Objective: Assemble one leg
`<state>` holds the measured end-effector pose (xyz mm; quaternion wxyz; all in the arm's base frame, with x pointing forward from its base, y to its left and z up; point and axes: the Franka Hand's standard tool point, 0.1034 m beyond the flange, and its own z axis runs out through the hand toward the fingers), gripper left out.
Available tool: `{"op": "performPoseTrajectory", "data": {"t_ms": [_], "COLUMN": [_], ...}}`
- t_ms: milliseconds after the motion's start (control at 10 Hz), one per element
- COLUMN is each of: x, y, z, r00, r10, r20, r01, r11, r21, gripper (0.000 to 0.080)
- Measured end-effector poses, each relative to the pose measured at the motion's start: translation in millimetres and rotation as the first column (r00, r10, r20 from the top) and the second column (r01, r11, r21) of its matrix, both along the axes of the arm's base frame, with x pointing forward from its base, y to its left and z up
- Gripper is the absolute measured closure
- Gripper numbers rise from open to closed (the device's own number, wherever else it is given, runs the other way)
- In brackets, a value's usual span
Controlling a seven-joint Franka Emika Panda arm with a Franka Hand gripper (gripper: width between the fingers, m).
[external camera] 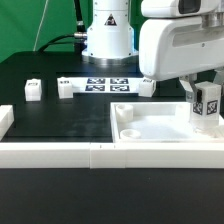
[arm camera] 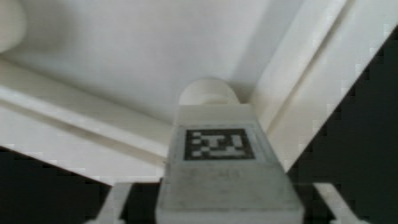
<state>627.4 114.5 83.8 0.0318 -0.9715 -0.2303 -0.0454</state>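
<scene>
One black table [external camera: 60,115] fills the exterior view, and at two o'clock looms the white Panda arm [external camera: 180,40], its base [external camera: 107,35] standing at twelve. Next in size, the square white panel [external camera: 150,128] lies flat at four o'clock, raised rim all round. Along the front, from six round to nine, runs a white rail [external camera: 50,152]. Just below the base sits the marker board [external camera: 105,84] with its tags. Three spare legs [external camera: 32,89] [external camera: 66,87] [external camera: 146,86] stand upright in line with it, two out toward ten o'clock and one just beside the board's three-o'clock end. And here's the action: the gripper [external camera: 204,102] at three o'clock has its jaws closed on the leg [external camera: 208,104], which is upright, tag facing the camera, at the panel's three-o'clock edge. On the wrist view the leg [arm camera: 217,150] shows its tag, squared end pointing at the panel [arm camera: 107,60], a sliver of finger [arm camera: 114,200] on each flank; whether leg touches panel, can't tell
</scene>
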Motion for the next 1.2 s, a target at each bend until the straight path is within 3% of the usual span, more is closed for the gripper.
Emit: {"op": "performPoseTrajectory", "data": {"t_ms": [300,600,900,1200], "x": [-0.2,1.9,3.7,4.4], "y": [0.4,2.7,3.0,6.5], "z": [-0.3,-2.4,-4.0,-5.0], "r00": [0.999,0.943,0.692,0.388], "r10": [-0.033,-0.333,-0.719,-0.917], "r20": [-0.004,-0.013,-0.06,-0.093], "r01": [0.033,0.334,0.721,0.921], "r11": [0.999,0.941,0.687,0.382], "r21": [0.004,0.054,0.091,0.08], "gripper": [0.0505,0.0505,0.0504,0.0502]}}
